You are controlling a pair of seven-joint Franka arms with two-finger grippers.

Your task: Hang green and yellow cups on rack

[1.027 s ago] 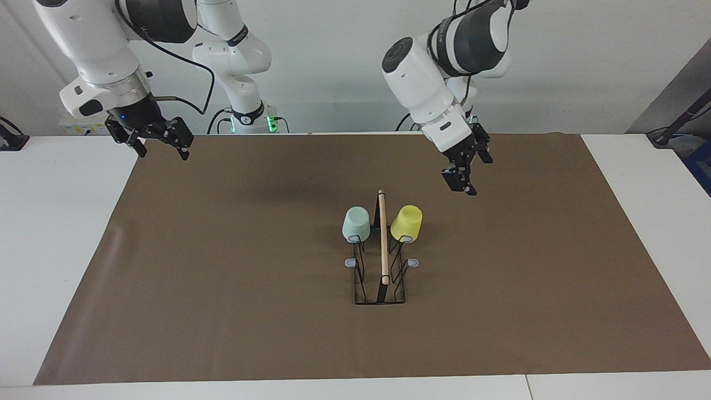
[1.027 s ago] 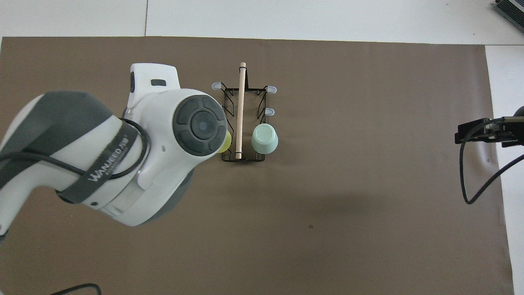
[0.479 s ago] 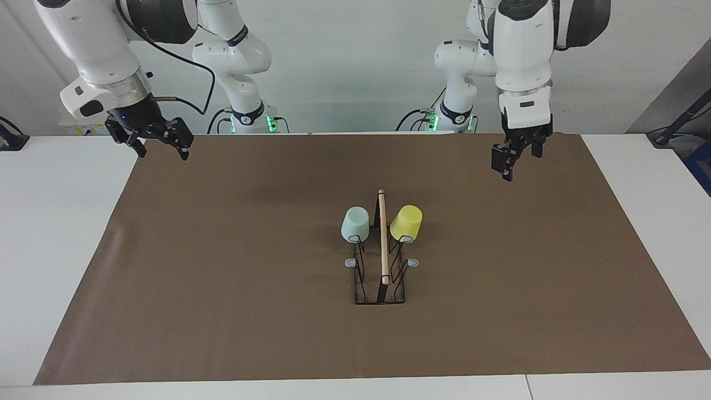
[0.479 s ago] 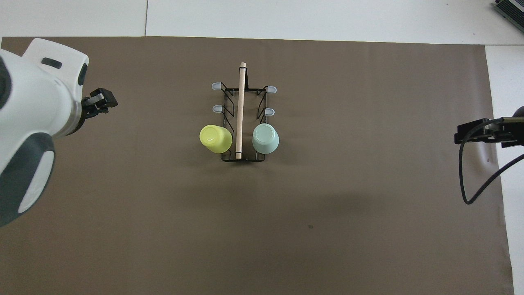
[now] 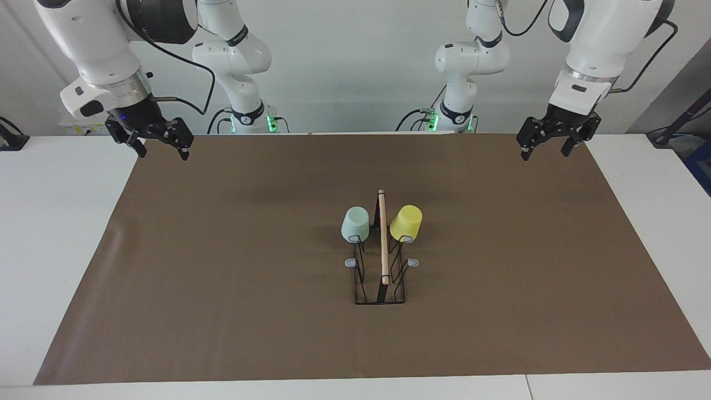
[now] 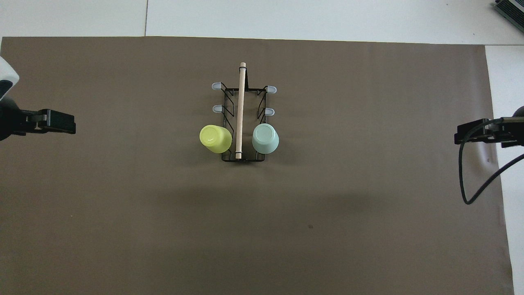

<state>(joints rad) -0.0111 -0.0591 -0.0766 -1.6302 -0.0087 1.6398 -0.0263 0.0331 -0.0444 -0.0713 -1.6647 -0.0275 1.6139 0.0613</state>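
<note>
Now both cups sit upside down on the rack's (image 5: 379,261) prongs nearest the robots: green cup (image 5: 355,224) toward the right arm's end, yellow cup (image 5: 406,222) toward the left arm's. The rack's rod runs straight away from the robots, mid-table on brown mat (image 5: 222,289). Left gripper (image 5: 548,141) and right gripper (image 5: 151,140), both wide and empty, hang over the mat's side edges, well apart from the rack. Task looks complete.

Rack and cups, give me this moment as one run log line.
rack: mid-mat | green cup: hung on prong | yellow cup: hung on prong | left gripper: open, empty, over mat's side edge | right gripper: open, empty, over mat's side edge
</note>
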